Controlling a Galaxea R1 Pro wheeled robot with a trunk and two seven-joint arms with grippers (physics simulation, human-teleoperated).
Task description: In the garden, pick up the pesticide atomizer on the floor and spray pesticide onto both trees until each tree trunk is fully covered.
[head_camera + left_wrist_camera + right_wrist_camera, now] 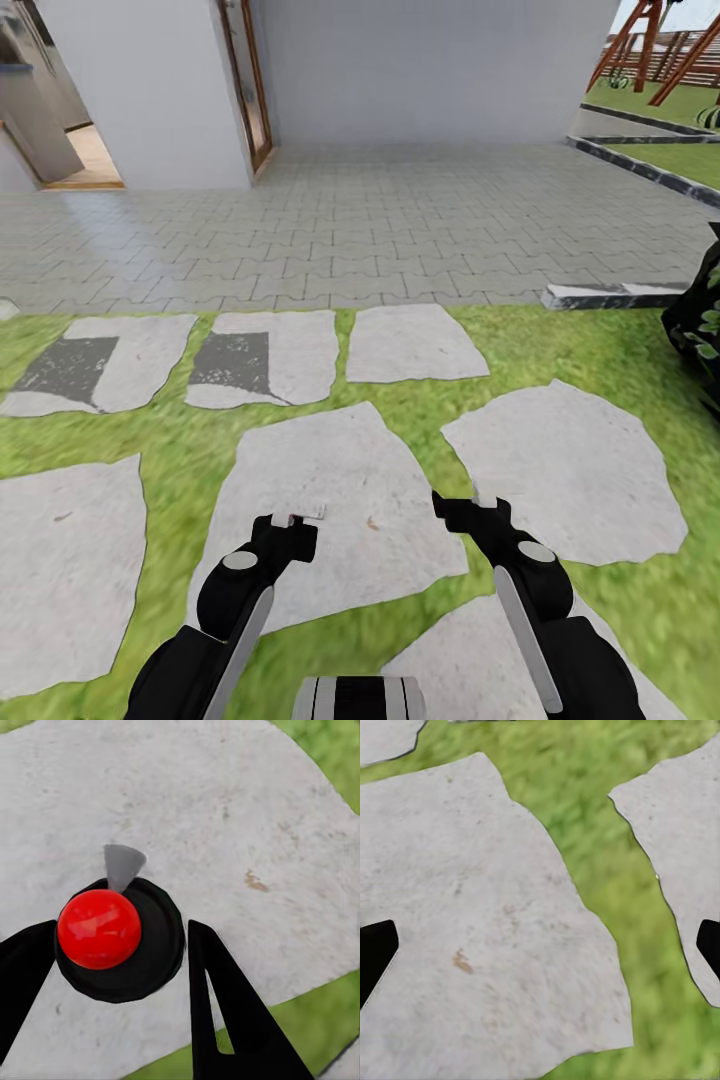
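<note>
Green lawn (620, 600) set with pale irregular stepping stones (340, 500) fills the lower half of the head view; beyond it lies a grey paved patio (400, 230) running up to a white house wall (430, 65), with a wood-framed doorway (248, 80) at the left. At the far right stand the brown legs of a wooden play frame (650, 45) and, nearer, a dark leafy plant (700, 320) at the picture's edge. Both black arms reach forward over the large central stone. The left gripper (292, 522) hangs low above that stone, with a small pale tip just showing at its end — this is where the pesticide atomizer (308, 513) sits. The right gripper (468, 505) hovers over the same stone's right side, well apart from the left one.

From the left wrist view, the atomizer (120, 937) is seen from above: a round black body with a glossy red cap and a grey-white nozzle pointing away from it, held above the stone. The left gripper (120, 960) has its two black fingers (225, 1005) closed on either side of the body, one gripping it at each flank.

In the right wrist view, the right gripper (540, 952) is spread wide — only the black fingertips (375, 952) show at opposite edges, with nothing between them. Below lie a pale stone (472, 930) with a small brown mark, a strip of grass (607, 832), and a second stone (682, 832) beyond it.
</note>
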